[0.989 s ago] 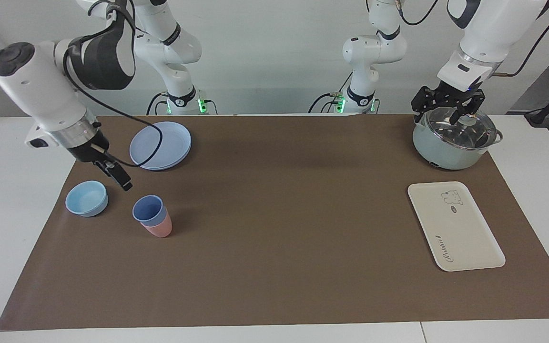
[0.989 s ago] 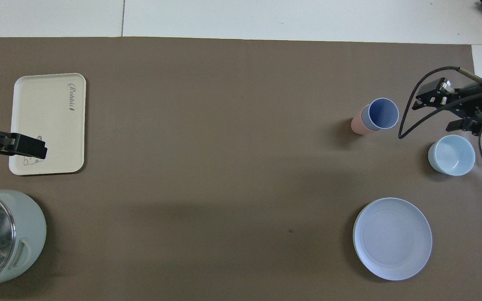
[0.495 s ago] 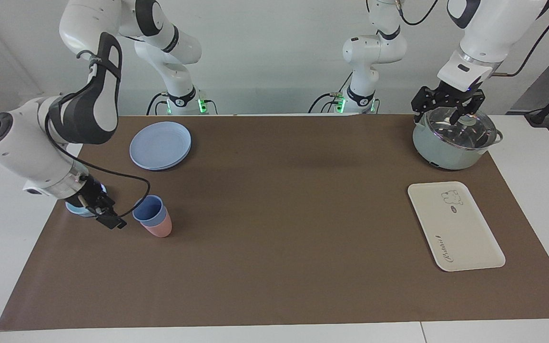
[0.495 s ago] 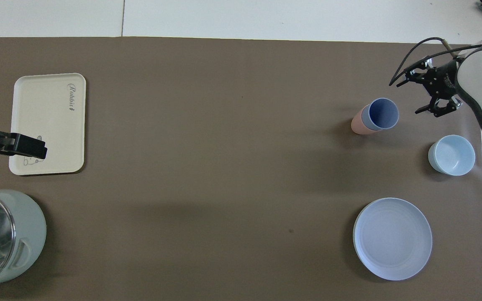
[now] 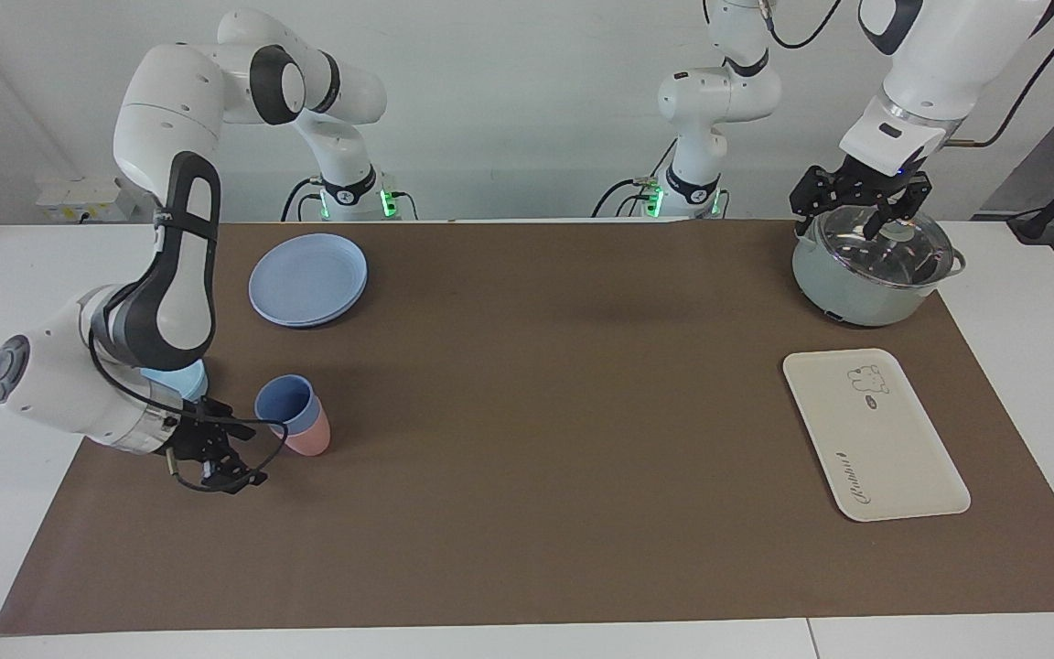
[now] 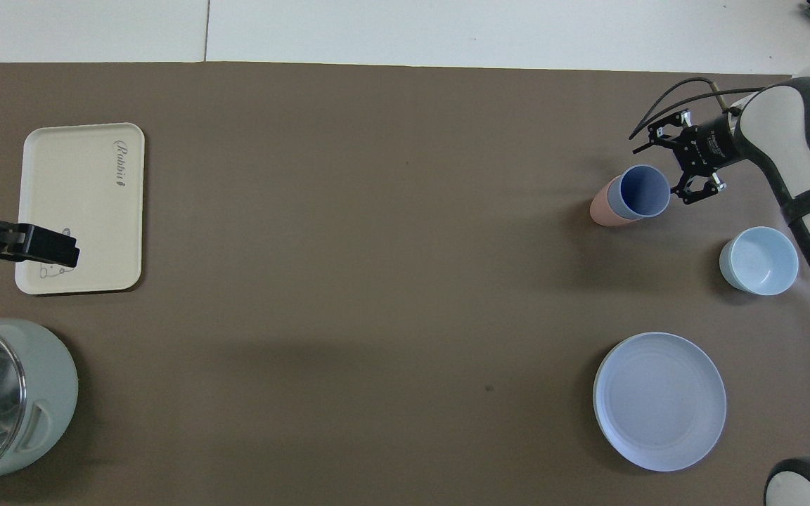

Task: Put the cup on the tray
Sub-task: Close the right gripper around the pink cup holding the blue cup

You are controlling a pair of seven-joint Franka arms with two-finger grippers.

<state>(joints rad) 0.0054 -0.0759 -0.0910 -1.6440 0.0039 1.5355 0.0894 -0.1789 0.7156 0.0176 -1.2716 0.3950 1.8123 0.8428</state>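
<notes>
One cup (image 5: 285,403) nests in one pink cup (image 5: 309,439); right pincer (image 5: 232,458) open beside, left pincer (image 5: 859,207) open.

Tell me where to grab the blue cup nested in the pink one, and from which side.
Probably the blue cup's exposed upper wall, just under the rim. It stands upright, nested in the pink cup, mouth up, so only that band is free. Come down from the right arm's end of the table, where the right claw sits open beside the rim. Gripping lower would catch the pink cup.
</notes>
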